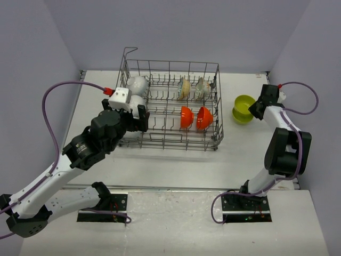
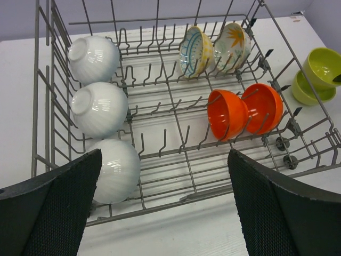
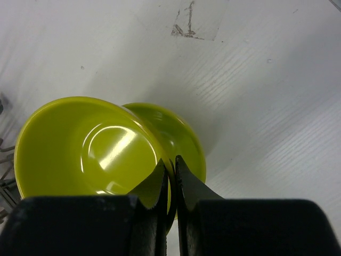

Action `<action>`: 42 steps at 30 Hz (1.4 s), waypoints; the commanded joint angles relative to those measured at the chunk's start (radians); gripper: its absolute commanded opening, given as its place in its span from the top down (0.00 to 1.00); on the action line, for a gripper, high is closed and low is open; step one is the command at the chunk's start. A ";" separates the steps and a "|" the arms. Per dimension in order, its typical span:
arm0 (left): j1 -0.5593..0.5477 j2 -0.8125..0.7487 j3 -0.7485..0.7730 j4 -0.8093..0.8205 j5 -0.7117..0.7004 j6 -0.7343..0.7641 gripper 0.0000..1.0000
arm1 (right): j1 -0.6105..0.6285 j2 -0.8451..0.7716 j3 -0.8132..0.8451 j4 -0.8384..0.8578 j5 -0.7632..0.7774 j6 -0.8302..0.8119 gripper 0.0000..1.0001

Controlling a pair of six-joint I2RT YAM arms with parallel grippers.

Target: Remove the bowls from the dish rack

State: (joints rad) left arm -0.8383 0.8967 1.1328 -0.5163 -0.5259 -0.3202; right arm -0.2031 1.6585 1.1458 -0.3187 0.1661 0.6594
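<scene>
The grey wire dish rack (image 1: 170, 145) stands mid-table. Three white bowls (image 2: 100, 108) sit in its left column, two floral bowls (image 2: 194, 50) at the back and two orange bowls (image 2: 226, 114) to the right. My left gripper (image 2: 164, 160) hovers open over the rack's near left corner (image 1: 130, 114), the nearest white bowl (image 2: 117, 168) beside its left finger. Right of the rack, a yellow-green bowl (image 3: 85, 144) rests tilted in a second one (image 3: 184, 138) on the table. My right gripper (image 3: 170, 162) is shut on the upper bowl's rim.
Purple cables (image 1: 64, 88) loop from both arms. Grey walls close in the table on the left, back and right. A seam (image 1: 176, 188) crosses the table near the arm bases. A taped mark (image 3: 186, 24) lies beyond the yellow-green bowls.
</scene>
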 commanded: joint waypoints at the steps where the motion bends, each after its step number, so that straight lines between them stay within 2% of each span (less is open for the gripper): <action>1: 0.002 -0.004 0.001 0.048 0.009 -0.020 0.00 | -0.004 0.015 -0.009 0.052 0.024 -0.015 0.97; 9: 0.001 0.013 -0.010 0.071 0.050 -0.034 0.00 | -0.007 0.024 -0.020 0.052 0.013 -0.021 0.95; 13: 0.002 0.011 -0.018 0.082 0.053 -0.031 0.00 | -0.010 0.041 -0.031 0.047 -0.002 -0.017 0.85; 17: 0.002 0.016 -0.019 0.087 0.056 -0.031 0.00 | -0.012 0.047 -0.040 0.049 -0.010 -0.015 0.82; 19: 0.001 0.022 -0.019 0.087 0.060 -0.029 0.00 | -0.012 0.043 -0.044 0.052 -0.011 -0.020 0.74; 21: 0.002 0.031 -0.021 0.085 0.061 -0.028 0.00 | -0.012 0.038 -0.046 0.052 -0.019 -0.018 0.56; 27: 0.002 0.057 -0.030 0.111 0.083 -0.036 0.00 | -0.012 -0.008 -0.054 0.050 -0.045 -0.017 0.42; 28: 0.002 0.068 -0.028 0.113 0.086 -0.037 0.00 | -0.012 -0.015 -0.054 0.046 -0.040 -0.018 0.35; 31: 0.002 0.085 -0.031 0.125 0.099 -0.043 0.00 | -0.010 -0.045 -0.049 0.035 -0.034 -0.023 0.28; 40: 0.002 0.108 -0.039 0.148 0.122 -0.053 0.00 | -0.012 -0.037 -0.031 0.007 -0.045 -0.037 0.28; 42: 0.002 0.110 -0.039 0.147 0.122 -0.049 0.00 | -0.012 -0.036 -0.037 0.006 -0.033 -0.043 0.31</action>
State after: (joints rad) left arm -0.8383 1.0103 1.0973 -0.4248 -0.4133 -0.3569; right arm -0.2108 1.6352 1.0988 -0.2989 0.1139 0.6342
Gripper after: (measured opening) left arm 0.997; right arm 0.710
